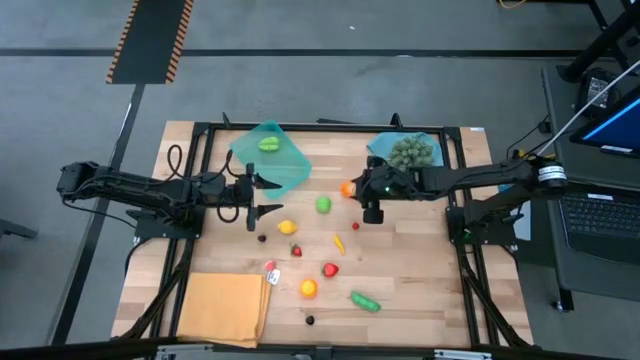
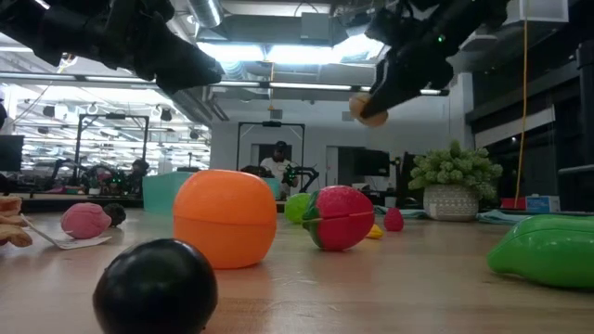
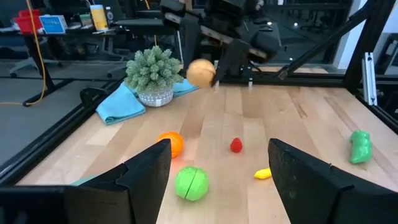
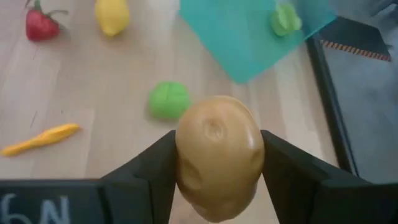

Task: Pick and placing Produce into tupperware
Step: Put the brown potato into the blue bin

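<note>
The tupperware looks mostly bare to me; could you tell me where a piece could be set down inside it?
The tupperware holds one green piece near its far corner; the rest, toward the left gripper, is bare. The right gripper grips a tan potato. The table between the grippers is crowded with a yellow lemon and green ball.

Not much to read here tbh. Only thing I can make out is on the dark plate (image 4: 46, 202) by the right arm's own fingers in the right wrist view: pale characters that look like "6N", cut off.
</note>
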Robot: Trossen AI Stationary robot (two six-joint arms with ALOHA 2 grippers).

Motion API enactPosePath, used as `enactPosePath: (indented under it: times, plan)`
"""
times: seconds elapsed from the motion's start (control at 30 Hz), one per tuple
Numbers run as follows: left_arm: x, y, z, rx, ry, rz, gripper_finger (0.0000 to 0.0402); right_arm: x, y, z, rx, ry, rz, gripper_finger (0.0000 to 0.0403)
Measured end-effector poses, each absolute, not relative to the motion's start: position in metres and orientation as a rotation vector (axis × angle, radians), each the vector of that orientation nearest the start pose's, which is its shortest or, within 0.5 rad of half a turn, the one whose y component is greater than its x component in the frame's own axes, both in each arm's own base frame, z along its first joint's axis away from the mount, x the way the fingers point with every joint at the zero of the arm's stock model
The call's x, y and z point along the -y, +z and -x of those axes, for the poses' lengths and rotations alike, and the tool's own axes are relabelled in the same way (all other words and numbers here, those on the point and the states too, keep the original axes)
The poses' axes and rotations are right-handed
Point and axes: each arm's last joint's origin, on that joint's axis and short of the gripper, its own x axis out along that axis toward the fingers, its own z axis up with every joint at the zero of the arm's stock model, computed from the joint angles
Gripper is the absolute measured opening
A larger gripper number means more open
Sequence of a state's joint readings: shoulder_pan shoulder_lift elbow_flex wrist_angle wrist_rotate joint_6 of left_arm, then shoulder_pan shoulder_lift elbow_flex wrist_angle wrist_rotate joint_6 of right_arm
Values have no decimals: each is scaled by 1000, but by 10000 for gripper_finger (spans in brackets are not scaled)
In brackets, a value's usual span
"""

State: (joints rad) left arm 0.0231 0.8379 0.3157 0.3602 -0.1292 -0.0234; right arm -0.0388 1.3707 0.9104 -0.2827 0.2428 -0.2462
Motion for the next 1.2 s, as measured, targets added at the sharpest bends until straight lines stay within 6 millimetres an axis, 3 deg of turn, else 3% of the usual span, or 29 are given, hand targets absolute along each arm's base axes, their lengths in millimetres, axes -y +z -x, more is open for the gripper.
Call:
enactPosePath:
  times: [0.27,0.5,0.63,0.83,0.93,1.2]
  plan:
    - [-8,214,-181,-163,154,16,264,17,220,-303,-787,-160,336,199]
    - [-9,215,-181,-147,164,46,313,18,221,-310,-728,-178,367,199]
    - [-10,217,-181,-117,171,116,333,20,224,-313,-701,-228,438,199]
    - [-7,221,-182,-73,157,201,330,20,229,-315,-656,-230,475,199]
    - [-11,224,-184,-6,238,345,329,21,229,-316,-653,-224,499,199]
    - [-26,207,-199,5,383,566,328,26,232,-322,-664,-229,518,199]
